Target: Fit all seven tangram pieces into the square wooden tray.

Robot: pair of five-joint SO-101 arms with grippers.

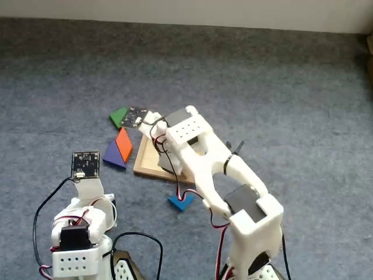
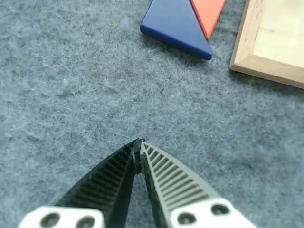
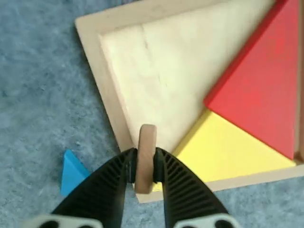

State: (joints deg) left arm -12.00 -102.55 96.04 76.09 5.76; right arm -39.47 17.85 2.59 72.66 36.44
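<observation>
Right gripper (image 3: 145,167) pinches a pale wooden piece (image 3: 146,142) on edge over the tray (image 3: 89,35) rim, likely to tip it inside; left gripper (image 2: 138,148), closed empty, hangs at the tray's 9 o'clock

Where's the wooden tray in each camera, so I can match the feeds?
High view: wooden tray at centre, partly under the right arm.
Left wrist view: its corner, past the navy triangle.
Right wrist view: under the right gripper, shut on a tan wooden piece.
Shared landmark: navy triangle links high and left wrist; light blue triangle links high and right wrist.
</observation>
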